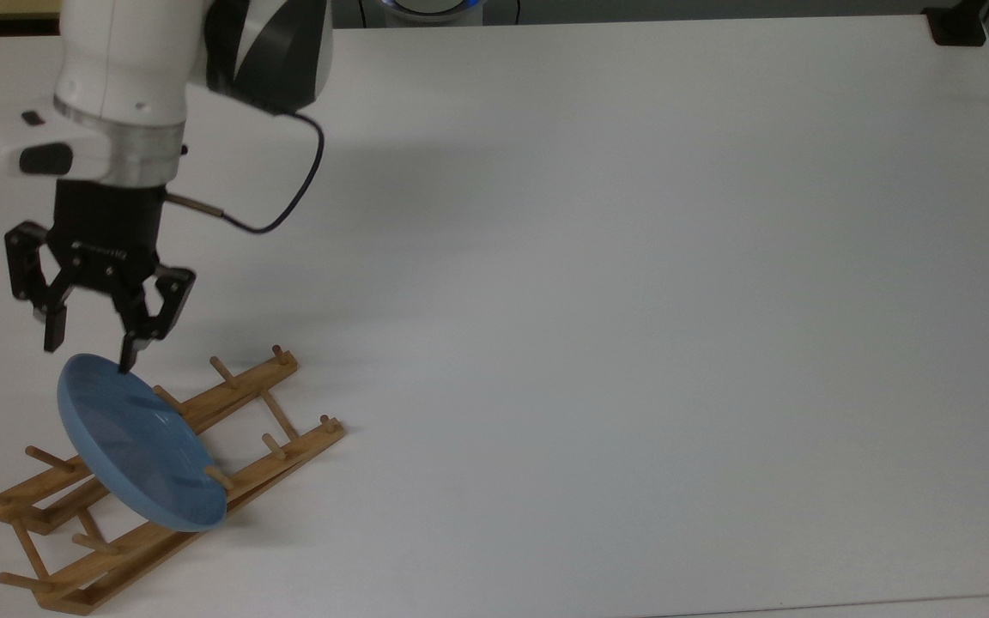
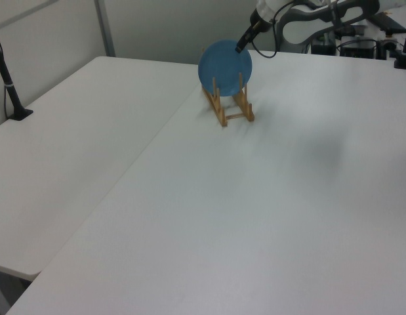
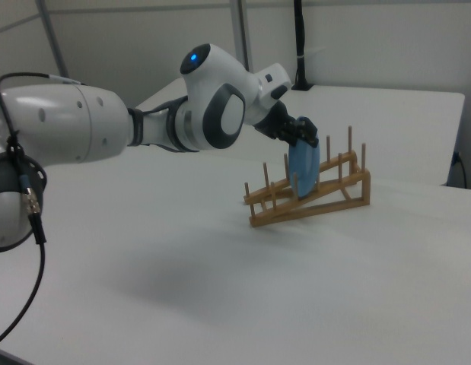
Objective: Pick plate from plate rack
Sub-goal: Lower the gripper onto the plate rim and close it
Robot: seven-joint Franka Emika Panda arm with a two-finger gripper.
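Note:
The light-blue plate (image 1: 138, 446) stands on edge, leaning, between the pegs of the wooden plate rack (image 1: 160, 542) at the top view's lower left. My gripper (image 1: 89, 350) is open just above the plate's upper rim. One fingertip overlaps the rim and the other sits just outside it. In the left view the gripper (image 2: 241, 46) hangs at the upper right edge of the plate (image 2: 225, 64), which stands in the rack (image 2: 229, 110). In the right view the gripper (image 3: 300, 131) is right over the plate (image 3: 302, 173) in the rack (image 3: 315, 204).
The rack stands on a wide white table (image 1: 632, 300). A black clamp (image 1: 958, 26) sits at the top view's upper right corner. A black post (image 2: 9, 85) rises at the left view's left edge. My arm (image 3: 106, 125) reaches in from the right view's left.

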